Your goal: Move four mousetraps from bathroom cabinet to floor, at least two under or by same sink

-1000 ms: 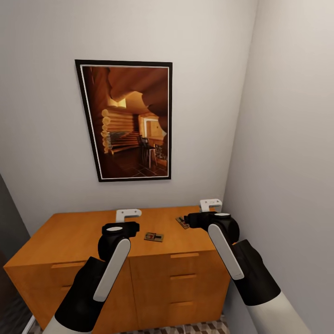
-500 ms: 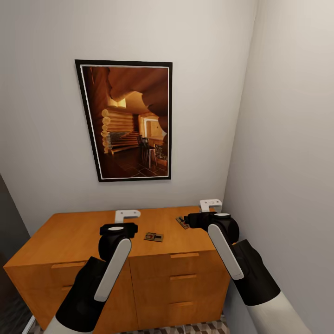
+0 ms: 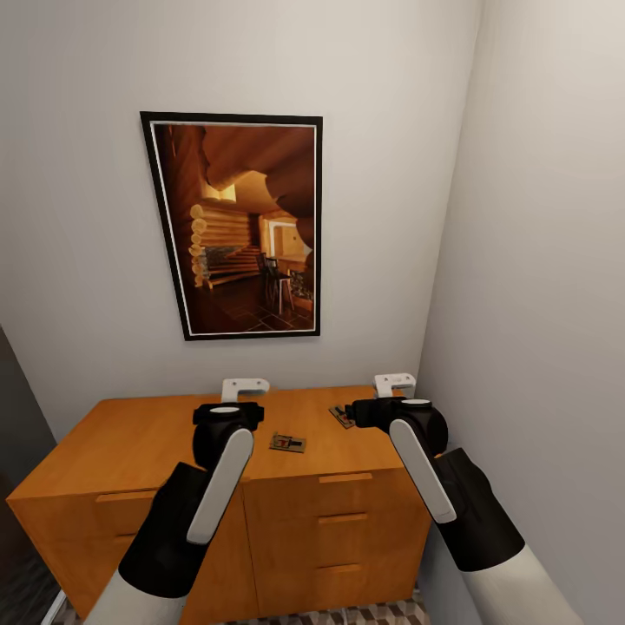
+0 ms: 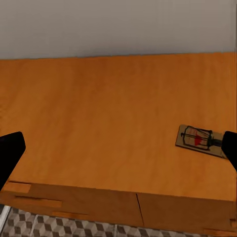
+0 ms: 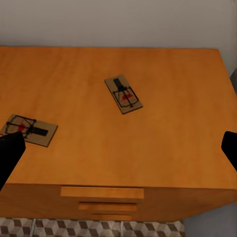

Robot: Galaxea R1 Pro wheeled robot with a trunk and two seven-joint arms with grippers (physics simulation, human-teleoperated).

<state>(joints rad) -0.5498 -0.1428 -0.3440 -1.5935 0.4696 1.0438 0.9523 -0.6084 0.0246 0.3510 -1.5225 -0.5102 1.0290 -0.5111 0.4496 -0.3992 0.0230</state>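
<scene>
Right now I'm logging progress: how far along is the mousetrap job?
About halfway. Two mousetraps lie on the cabinet top: one below the right hand, one between the arms. Both hands are open and hold nothing; the left hand hovers over bare wood. No trap shows on the floor tiles. Left: pick, carry, place.

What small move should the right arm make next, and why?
Probably lower the open right tool onto the nearer mousetrap. It lies flat on the cabinet top between and ahead of the spread fingers, untouched.
</scene>
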